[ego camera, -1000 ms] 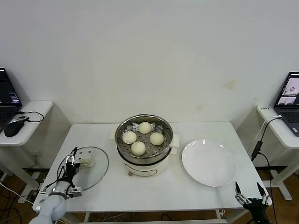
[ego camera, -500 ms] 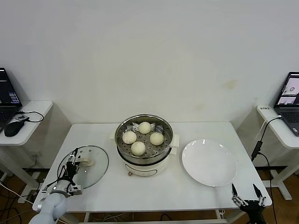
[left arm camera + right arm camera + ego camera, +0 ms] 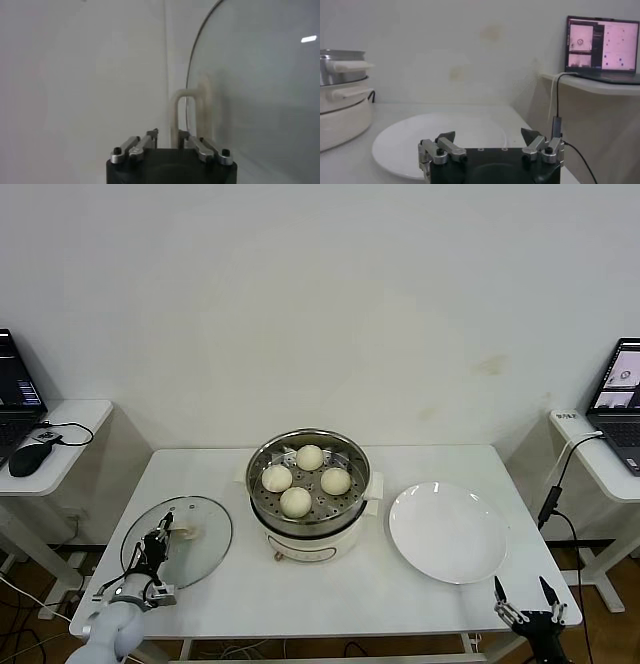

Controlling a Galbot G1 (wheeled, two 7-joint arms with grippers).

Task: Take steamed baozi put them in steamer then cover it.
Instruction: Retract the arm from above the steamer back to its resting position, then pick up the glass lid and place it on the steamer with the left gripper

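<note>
Here the four small, round, creamy-white steamed baozi [image 3: 308, 476] sit together inside the round, shiny perforated stainless-steel steamer [image 3: 308, 454] — one toward the wall, one toward the front, one on each side — and that basket rests on its white electric pot base [image 3: 310, 542] near the middle of the white table [image 3: 300, 584]. The steamer is uncovered. The cover [image 3: 195, 549], a round transparent glass lid with a metal rim and a cream-white oblong handle [image 3: 184, 532] at its centre, lies flat on the table well to the robot's left of the steamer.

The left gripper [image 3: 158, 544] is down at the cover, its black fingers [image 3: 145, 142] drawn close together at the handle; in the left wrist view the handle's pale loop [image 3: 182, 117] stands just past the fingertips, and whether the pads actually press it I cannot tell. The cover rests on the table.

The right gripper [image 3: 522, 602] hangs at the table's near right corner, apart from everything, with its jaws spread wide. A flat, round white plate [image 3: 447, 532] lies between it and the steamer — bare, just beside the pot base. A grey laptop [image 3: 600, 47] stands open on a side desk to the right, a black mouse [image 3: 30, 456] on the desk to the left.
</note>
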